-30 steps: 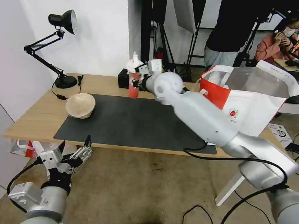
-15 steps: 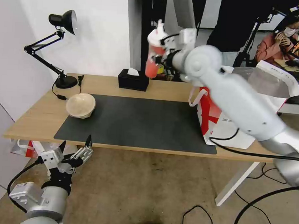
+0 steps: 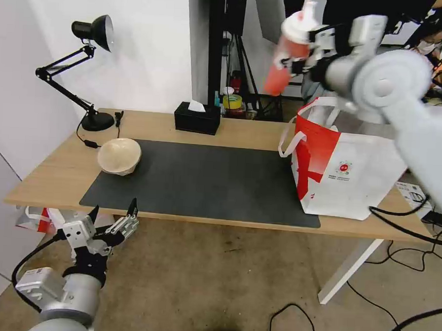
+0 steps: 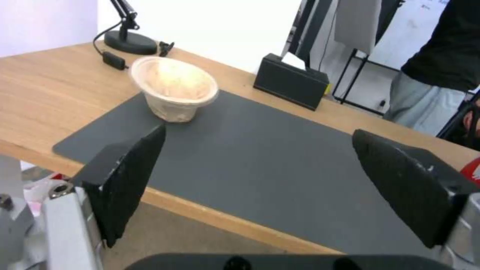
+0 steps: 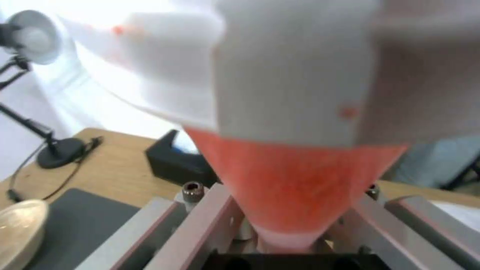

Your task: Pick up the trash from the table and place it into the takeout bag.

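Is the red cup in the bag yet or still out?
Out. The right end effector holds the red cup tilted in the air, above and left of the takeout bag mouth.

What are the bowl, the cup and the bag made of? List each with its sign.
Bowl: likely moulded paper pulp; matte beige, slightly rough walls.
Cup, held by the right gripper: probably translucent plastic with a white plastic lid; the red shows through unevenly.
Bag: seemingly coated fabric or plastic sheet, smooth white and red outside, with silvery foil-like lining inside.
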